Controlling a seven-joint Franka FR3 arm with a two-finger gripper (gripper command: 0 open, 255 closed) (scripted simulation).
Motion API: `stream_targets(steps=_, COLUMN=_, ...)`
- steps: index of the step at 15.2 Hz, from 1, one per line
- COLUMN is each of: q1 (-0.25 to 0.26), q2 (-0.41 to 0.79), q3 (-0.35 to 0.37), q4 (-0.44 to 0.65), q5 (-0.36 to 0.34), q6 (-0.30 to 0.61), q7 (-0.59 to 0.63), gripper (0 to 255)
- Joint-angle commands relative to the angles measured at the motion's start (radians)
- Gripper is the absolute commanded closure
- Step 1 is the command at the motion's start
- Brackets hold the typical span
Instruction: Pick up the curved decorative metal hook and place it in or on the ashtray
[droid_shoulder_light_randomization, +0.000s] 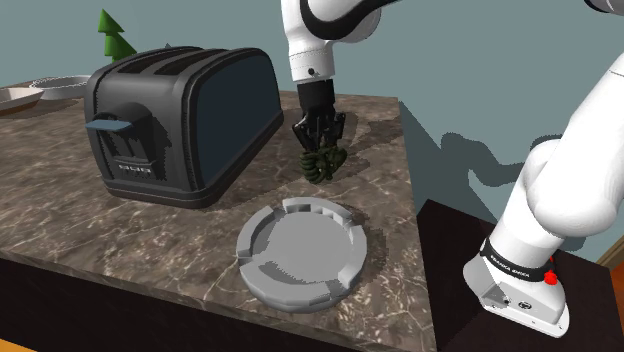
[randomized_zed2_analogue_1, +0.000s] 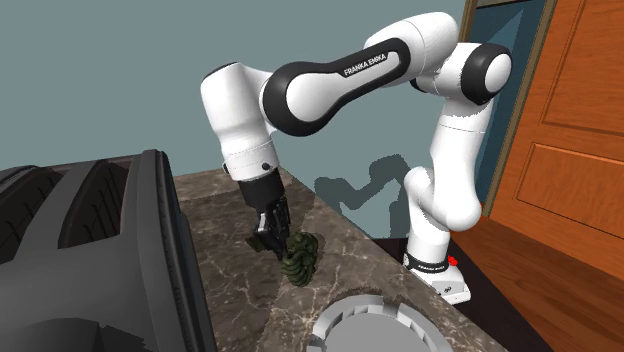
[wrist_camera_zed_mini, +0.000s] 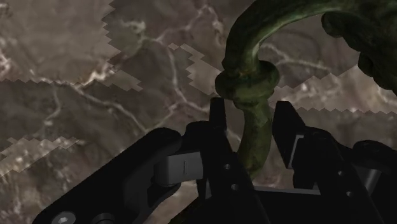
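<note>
The only writing that reads clearly is "FRANKA EMIKA" (randomized_zed2_analogue_1: 368, 62), in white capitals along the dark forearm of the single white arm (randomized_zed2_analogue_1: 240, 105) in the second exterior view. A dark band at the arm's base (droid_shoulder_light_randomization: 515, 262) carries white lettering, and the toaster's front panel has a small mark (droid_shoulder_light_randomization: 130, 170); both are too small to read.

One curved metal hook (droid_shoulder_light_randomization: 323, 164), dark green and scrolled, is at the tip of the black gripper (droid_shoulder_light_randomization: 322, 148) over the marbled brown bench (droid_shoulder_light_randomization: 90, 215). It is beside the toaster's end and beyond the ashtray. In the wrist view the two fingers (wrist_camera_zed_mini: 285, 124) stand close together on either side of the hook's straight stem just below its knotted collar, not yet closed on it. The rest of the hook curls away past the fingertips.

One round grey ashtray (droid_shoulder_light_randomization: 262, 262) with a notched rim lies flat near the bench's front edge. It is well apart from the hook, and nothing is in it.

One black toaster (droid_shoulder_light_randomization: 205, 110) with two slots on top and one lever at its end stands at the shoulder view's left. Behind it are two shallow dishes (droid_shoulder_light_randomization: 38, 92) and one green cone-shaped tree figure (droid_shoulder_light_randomization: 112, 35). One wooden door (randomized_zed2_analogue_1: 575, 110) stands at the second exterior view's right.
</note>
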Motion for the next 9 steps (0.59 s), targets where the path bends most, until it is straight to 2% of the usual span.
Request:
stream_targets(steps=1, q1=0.000, q2=0.001, q3=0.000, q4=-0.001, q5=0.000, q6=0.000, q7=0.000, gripper=255)
stream_targets(steps=9, q1=0.000, q2=-0.001, q3=0.000, q4=0.011, q5=0.000, q6=-0.013, q7=0.002, gripper=255)
